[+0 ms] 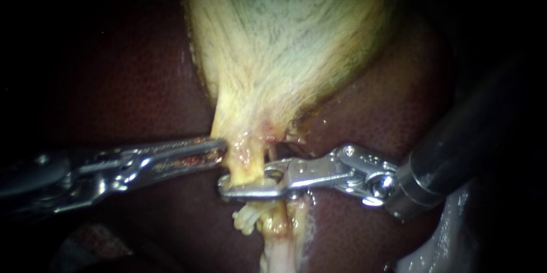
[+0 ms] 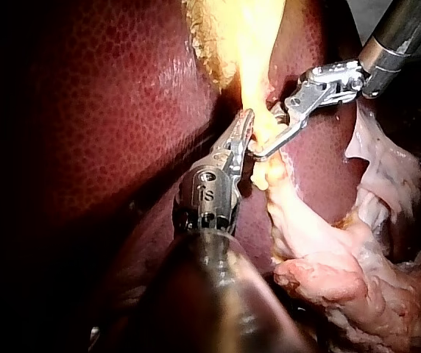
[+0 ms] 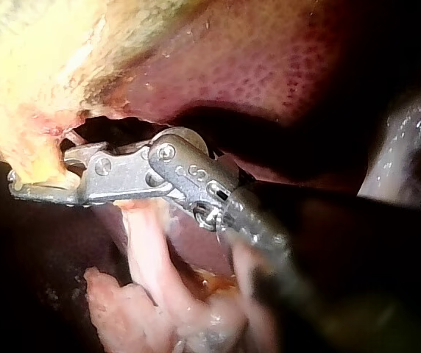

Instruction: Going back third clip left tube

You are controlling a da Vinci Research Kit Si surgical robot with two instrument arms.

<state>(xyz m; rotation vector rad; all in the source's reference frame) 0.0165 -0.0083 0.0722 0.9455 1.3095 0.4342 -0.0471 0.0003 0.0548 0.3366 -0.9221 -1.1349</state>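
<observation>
Straddling the tube (image 1: 249, 166) just under the gallbladder's (image 1: 285, 39) narrow end, my right instrument (image 1: 246, 180) has its jaws a little apart. One jaw lies over the tube and one under it, so I read them as open, not gripping. I cannot make out a clip; if one sits there, the jaws cover the spot. Pale strands hang just below them, and I cannot tell whether those are only tissue.

My left instrument (image 1: 219, 150) comes in level from the other side, its jaws closed on the yellow edge of the gallbladder's neck, right beside the tube. I judge it is there to keep the tube taut and lifted off the liver (image 1: 387, 108), giving the right jaws room. Pulling out calls for a straight draw along the shaft with the jaws kept apart, or they may drag the tube.
</observation>
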